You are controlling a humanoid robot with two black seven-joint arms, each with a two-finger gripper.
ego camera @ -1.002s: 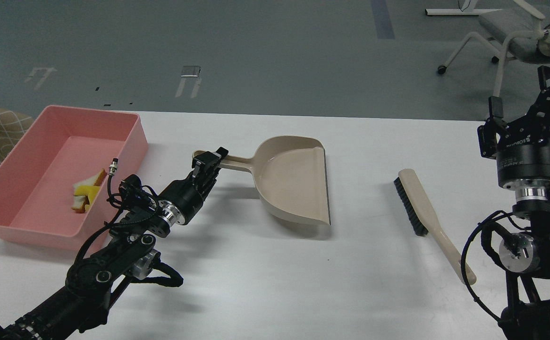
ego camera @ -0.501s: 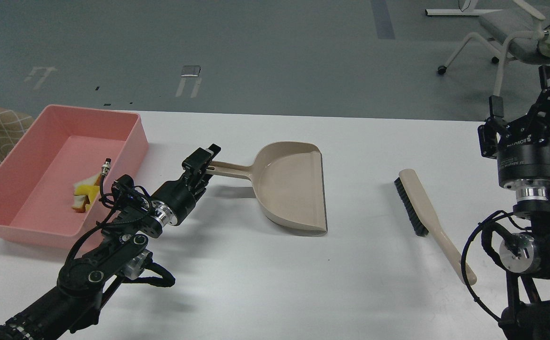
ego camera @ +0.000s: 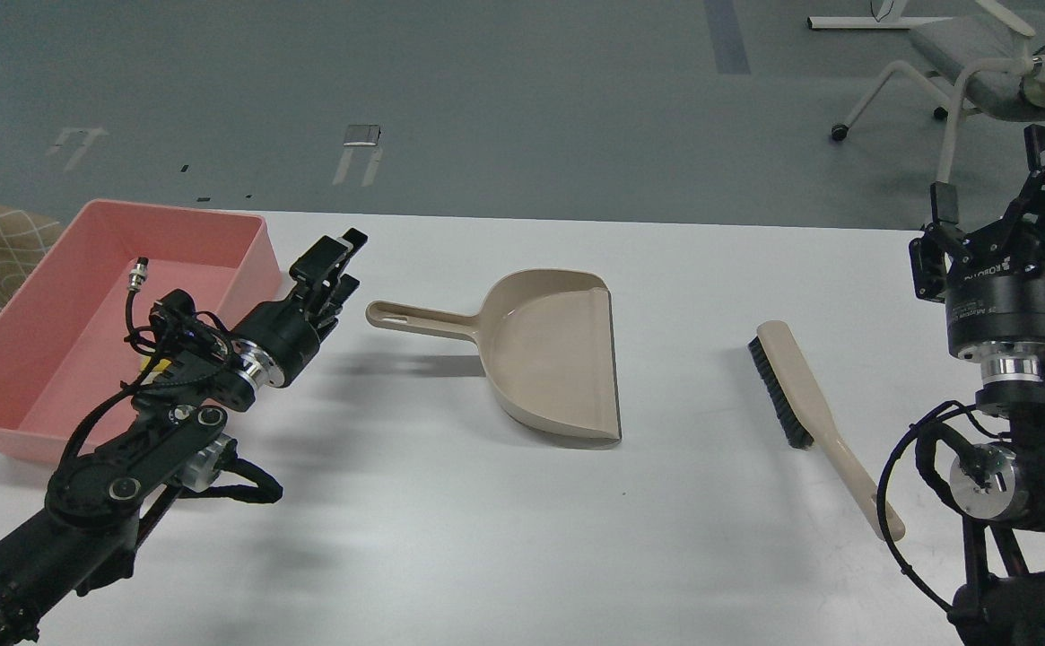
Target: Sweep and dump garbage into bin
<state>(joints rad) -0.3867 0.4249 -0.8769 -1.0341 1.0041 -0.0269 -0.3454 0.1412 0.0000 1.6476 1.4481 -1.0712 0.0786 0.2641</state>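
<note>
The pink bin [ego camera: 257,256] stands at the table's left rear. The garbage lies inside it, almost wholly hidden behind my left arm; only a sliver of yellow sponge [ego camera: 152,367] shows. My left gripper [ego camera: 328,255] is open and empty, raised by the bin's far right corner and a little left of the dustpan's handle. My right gripper [ego camera: 988,193] is raised at the far right edge, open and empty, well clear of the table things.
The beige dustpan [ego camera: 558,354] lies flat mid-table, handle pointing left. The beige black-bristled brush [ego camera: 800,386] lies to its right. The white table [ego camera: 486,538] reaches to the front. A grey chair [ego camera: 979,63] stands on the floor behind right.
My left gripper has let go of the dustpan's handle and drawn back left and up toward the bin. The dustpan came down and lies flat. The right arm has barely moved.
</note>
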